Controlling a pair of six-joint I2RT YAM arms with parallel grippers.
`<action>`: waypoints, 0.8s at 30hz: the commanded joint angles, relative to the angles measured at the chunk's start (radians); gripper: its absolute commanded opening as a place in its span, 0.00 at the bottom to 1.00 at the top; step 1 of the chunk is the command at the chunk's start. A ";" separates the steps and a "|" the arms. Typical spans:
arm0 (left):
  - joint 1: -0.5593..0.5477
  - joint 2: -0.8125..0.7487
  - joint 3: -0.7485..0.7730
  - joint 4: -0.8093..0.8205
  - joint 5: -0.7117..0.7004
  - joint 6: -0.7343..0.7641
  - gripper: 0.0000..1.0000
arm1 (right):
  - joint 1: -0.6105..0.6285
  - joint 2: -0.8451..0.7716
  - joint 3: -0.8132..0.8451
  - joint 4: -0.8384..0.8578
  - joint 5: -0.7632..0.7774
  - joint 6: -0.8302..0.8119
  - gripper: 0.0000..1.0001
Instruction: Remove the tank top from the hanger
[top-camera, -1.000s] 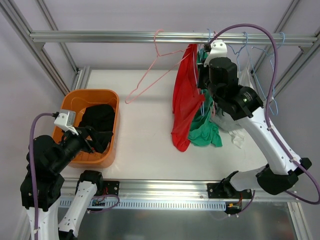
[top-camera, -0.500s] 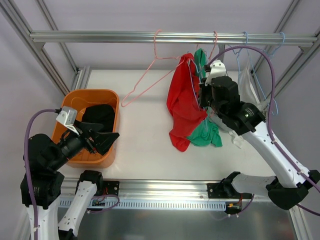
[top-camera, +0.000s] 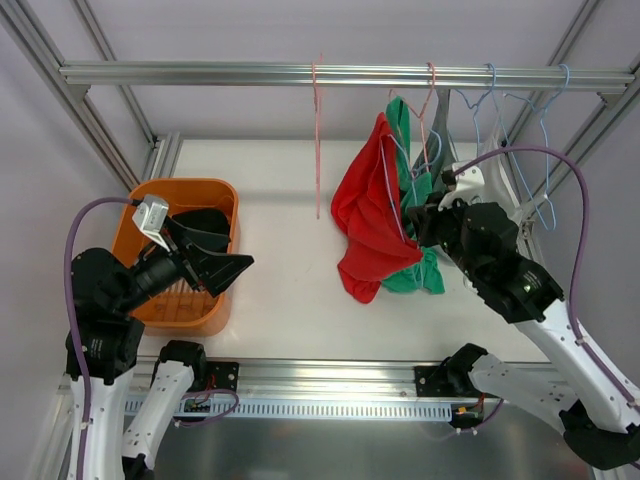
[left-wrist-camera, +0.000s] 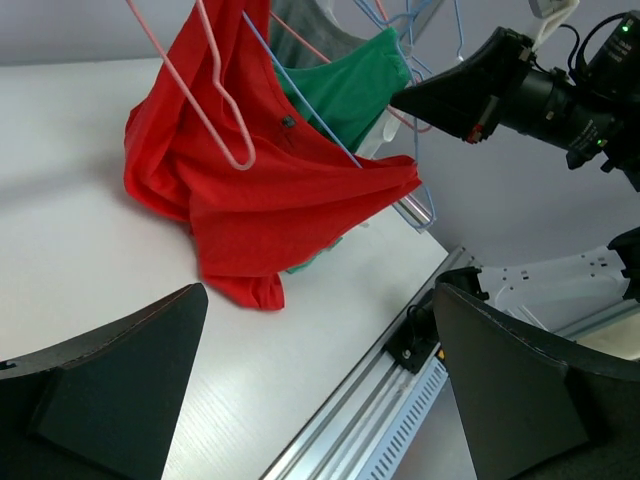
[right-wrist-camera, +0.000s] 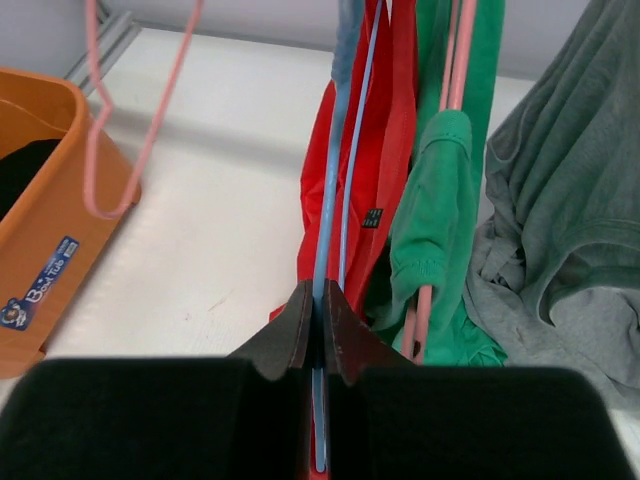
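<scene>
The right hand (right-wrist-camera: 322, 300) is clenched on the thin wire of the blue hanger (right-wrist-camera: 330, 190), pinching it low down. This probably steadies the hanger and swings its load out from the crowded clothes. The red tank top (right-wrist-camera: 400, 110) is draped and bunched over that wire, its hem hanging just above the tabletop (top-camera: 290, 290). The green garment (right-wrist-camera: 440, 200) and grey garment (right-wrist-camera: 560, 200) hang close behind it. I cannot tell whether the hanger's hook sits on the rail (top-camera: 200, 73). An empty pink hanger (top-camera: 318, 140) dangles apart to one side. The left hand (left-wrist-camera: 318, 295) is spread wide and faces the red cloth from well away, apparently ready to pull it off. It sits by the orange basket (top-camera: 140, 200), which already holds a black garment (top-camera: 200, 222).
</scene>
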 joint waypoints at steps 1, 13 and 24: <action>0.005 0.009 0.013 0.122 0.013 -0.027 0.99 | 0.006 -0.067 -0.025 0.105 -0.080 -0.037 0.00; -0.468 0.313 0.233 0.130 -0.379 0.162 0.99 | 0.005 -0.266 0.105 -0.295 -0.399 -0.055 0.00; -0.978 0.753 0.594 0.138 -0.911 0.451 0.99 | 0.003 -0.354 0.391 -0.606 -0.460 -0.071 0.00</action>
